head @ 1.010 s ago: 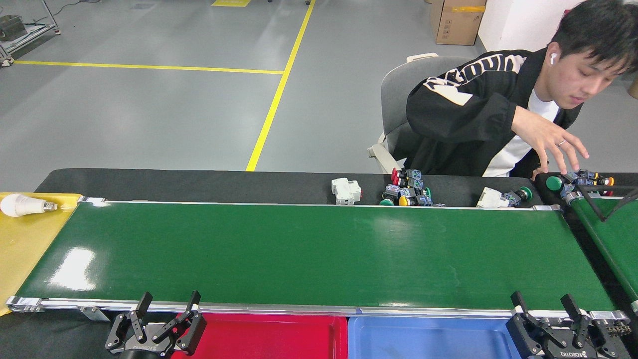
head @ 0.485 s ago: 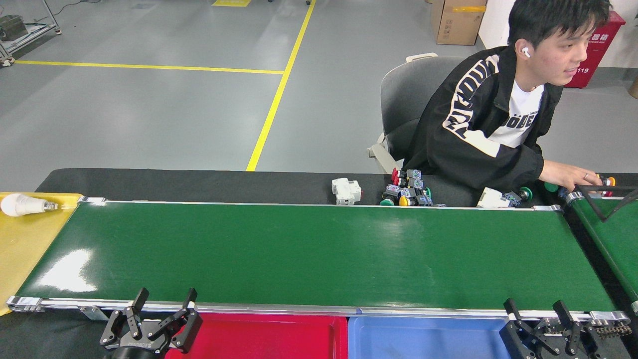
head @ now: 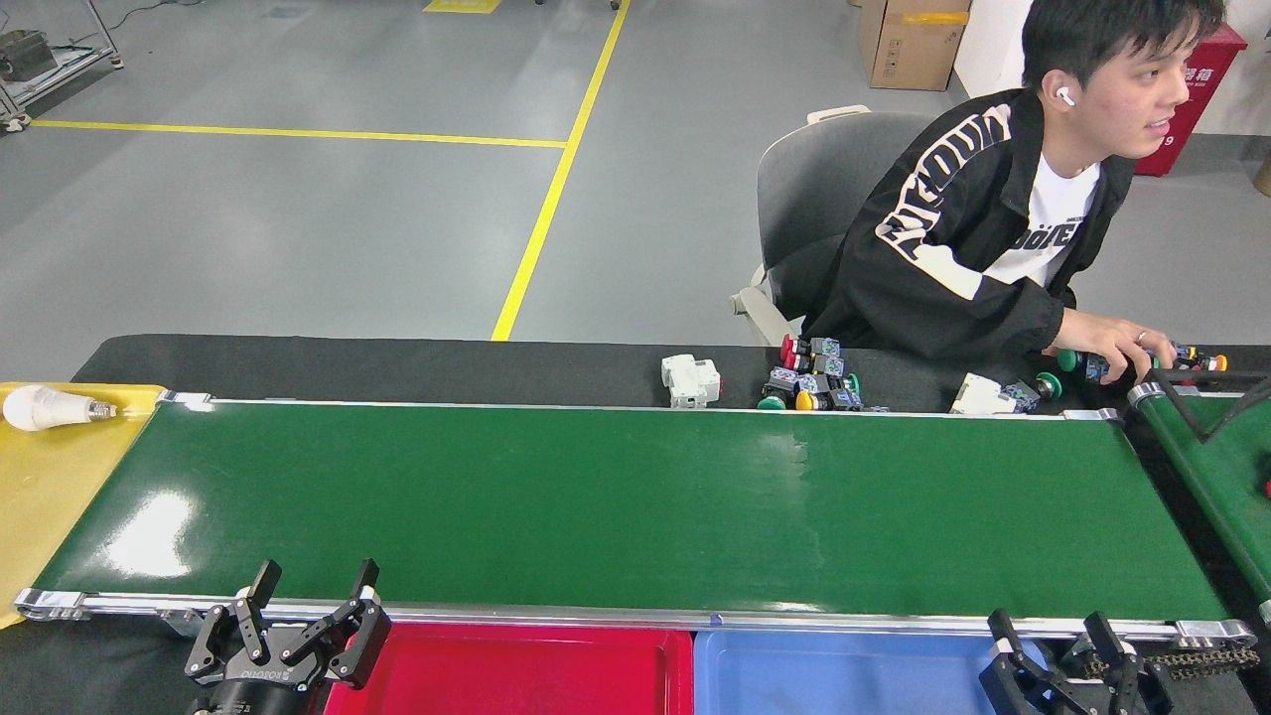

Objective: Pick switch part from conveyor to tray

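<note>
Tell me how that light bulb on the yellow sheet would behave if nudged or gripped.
The light bulb lies on its side on the yellow sheet, so its round white globe would probably roll in a curve when nudged. The smooth globe looks slippery to pinch; the narrower metal base may be easier. It is likely light and possibly fragile, so squeeze gently.

Seated in a grey chair (head: 809, 189), a person (head: 993, 228) in a black-and-white jacket, one hand (head: 1117, 343) out over small push-button parts. Just left of that hand, a white block (head: 978, 395); further left, a cluster of coloured buttons (head: 809, 375) and another white unit (head: 689, 379). Well apart on yellow sheet (head: 45, 477), a light bulb (head: 45, 407); behind, a cardboard box (head: 909, 42).
</note>
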